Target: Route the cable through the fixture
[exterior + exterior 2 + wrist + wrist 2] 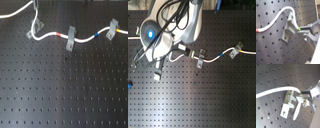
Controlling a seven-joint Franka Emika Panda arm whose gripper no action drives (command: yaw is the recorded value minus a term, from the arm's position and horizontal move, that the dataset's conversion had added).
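Note:
The white cable [50, 35] crosses the black perforated board, with red [59, 35], blue and yellow bands along it. At the first exterior view's left it loops down past the small grey fixture [34, 31] and rises toward the top edge. In both wrist views the forked fixture [288, 28] [288, 105] stands just beside my gripper [301, 30] [301, 96]. The cable [278, 16] [276, 90] arcs over the fork and runs on between the fingertips. The gripper looks shut on the cable. In the second exterior view the arm [165, 30] hides the gripper.
Two straight grey strap clips [71, 37] [114, 29] hold the cable further toward the first exterior view's right. They show as well in the second exterior view [200, 60] [237, 50]. The black perforated board [65, 90] fills the lower part of both exterior views.

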